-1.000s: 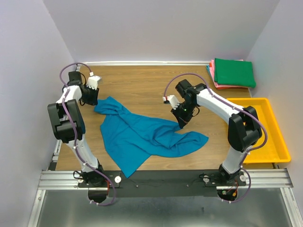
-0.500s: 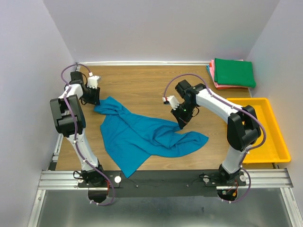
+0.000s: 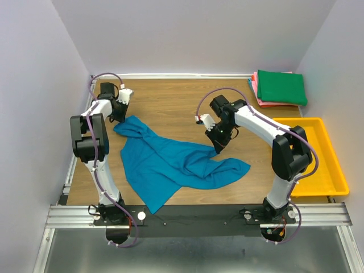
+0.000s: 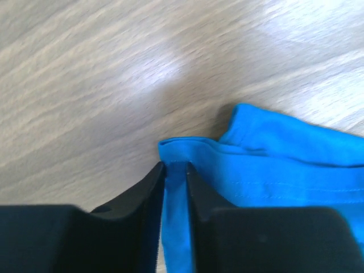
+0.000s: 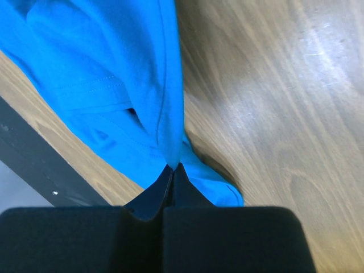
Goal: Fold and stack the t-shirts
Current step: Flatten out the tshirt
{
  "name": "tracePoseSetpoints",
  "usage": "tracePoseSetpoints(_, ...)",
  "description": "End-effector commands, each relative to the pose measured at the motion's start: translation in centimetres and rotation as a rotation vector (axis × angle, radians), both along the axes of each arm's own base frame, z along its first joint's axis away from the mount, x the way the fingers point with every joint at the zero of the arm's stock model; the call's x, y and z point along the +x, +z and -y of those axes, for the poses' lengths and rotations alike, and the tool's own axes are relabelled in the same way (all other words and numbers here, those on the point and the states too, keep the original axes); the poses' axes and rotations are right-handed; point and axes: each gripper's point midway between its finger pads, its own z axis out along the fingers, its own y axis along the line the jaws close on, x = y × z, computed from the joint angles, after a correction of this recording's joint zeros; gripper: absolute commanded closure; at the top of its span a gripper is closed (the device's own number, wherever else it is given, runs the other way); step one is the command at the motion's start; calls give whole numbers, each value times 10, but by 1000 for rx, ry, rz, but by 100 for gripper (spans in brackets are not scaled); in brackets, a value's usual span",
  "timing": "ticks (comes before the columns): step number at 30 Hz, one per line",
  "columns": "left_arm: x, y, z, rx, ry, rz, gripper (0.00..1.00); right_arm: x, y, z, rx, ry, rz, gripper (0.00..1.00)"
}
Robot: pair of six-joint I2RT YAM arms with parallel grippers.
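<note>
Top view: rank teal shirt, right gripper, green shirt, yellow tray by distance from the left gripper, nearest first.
1. teal shirt: its corner is pinched in the left gripper, left side.
2. right gripper: mid-table, also on the shirt.
3. green shirt: far right corner, top of the stack.
4. yellow tray: right edge.

We find a loose t-shirt (image 3: 170,165) spread across the table's (image 3: 165,99) near-left and middle. The folded t-shirts (image 3: 281,88) are stacked in the far right corner, with the tray (image 3: 329,170) just before them along the right edge.
</note>
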Motion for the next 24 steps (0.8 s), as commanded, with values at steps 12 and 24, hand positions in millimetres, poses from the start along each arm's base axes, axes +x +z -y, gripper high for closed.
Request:
tracePoseSetpoints(12, 49, 179, -22, -53, -18, 332, 100, 124, 102, 53, -120, -173, 465, 100)
tracePoseSetpoints(24, 17, 420, 4, -118, -102, 921, 100, 232, 308, 107, -213, -444, 1164, 99)
